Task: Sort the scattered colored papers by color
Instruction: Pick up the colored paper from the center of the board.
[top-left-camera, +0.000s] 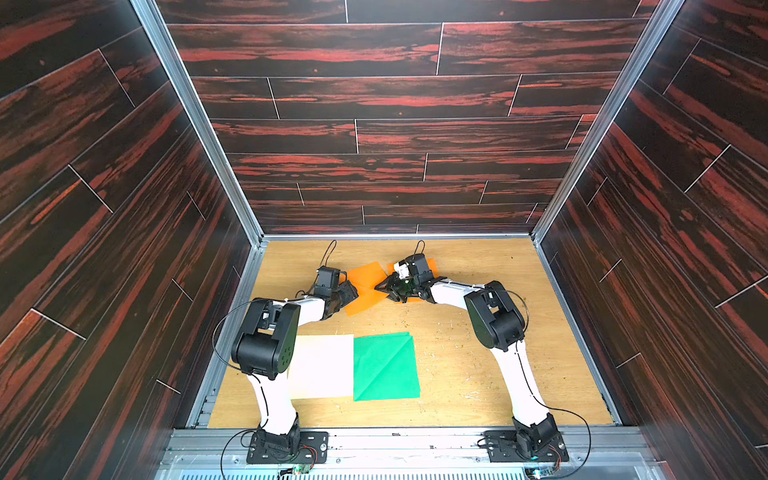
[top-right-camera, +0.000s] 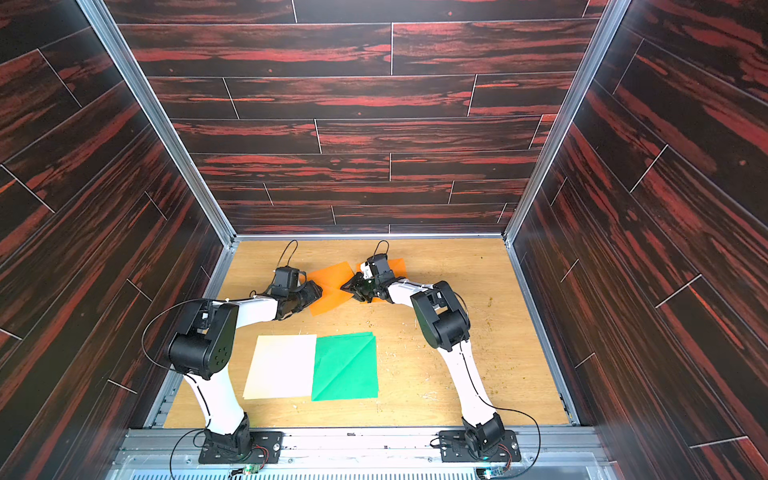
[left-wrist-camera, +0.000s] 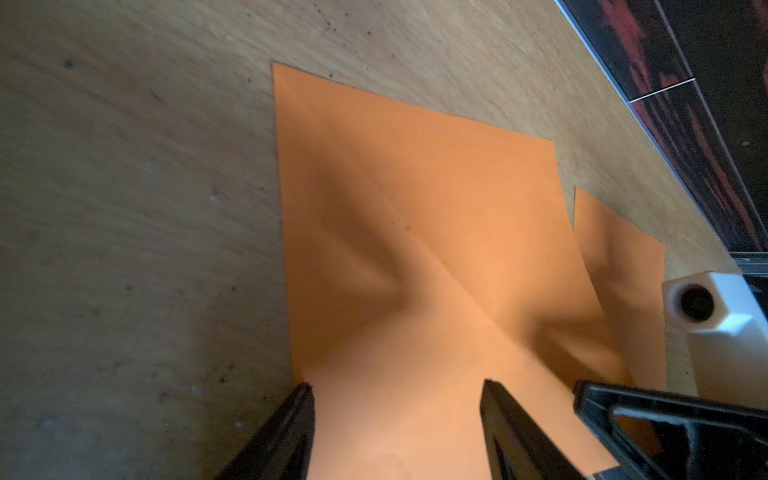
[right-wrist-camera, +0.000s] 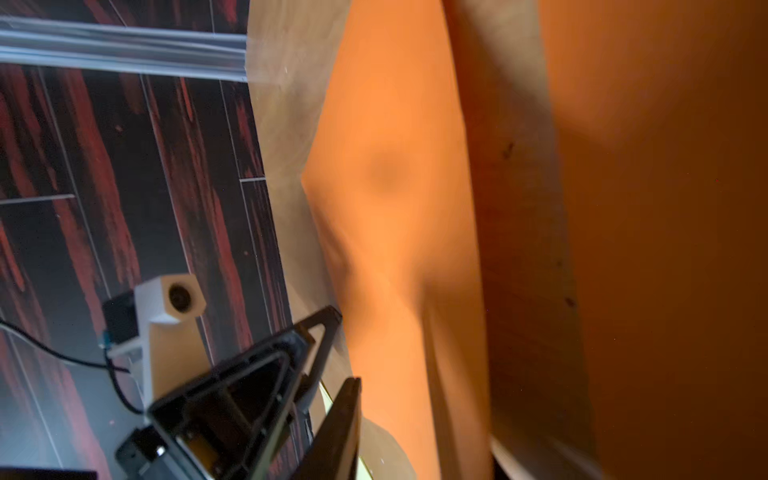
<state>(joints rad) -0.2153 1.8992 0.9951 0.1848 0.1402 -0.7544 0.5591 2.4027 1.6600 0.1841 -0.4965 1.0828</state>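
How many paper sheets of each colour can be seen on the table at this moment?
Orange papers: 2
Green papers: 2, stacked, with a second corner peeking out at the far edge
Cream-white paper: 1 showing; any sheet beneath it is hidden
Total: 5 sheets visible

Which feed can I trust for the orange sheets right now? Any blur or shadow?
Left wrist view: fairly sharp, the orange paper shows a clear crease, though dark shadows cross it. Right wrist view: blurred, orange edges soft. Both top views: sharp and evenly lit.
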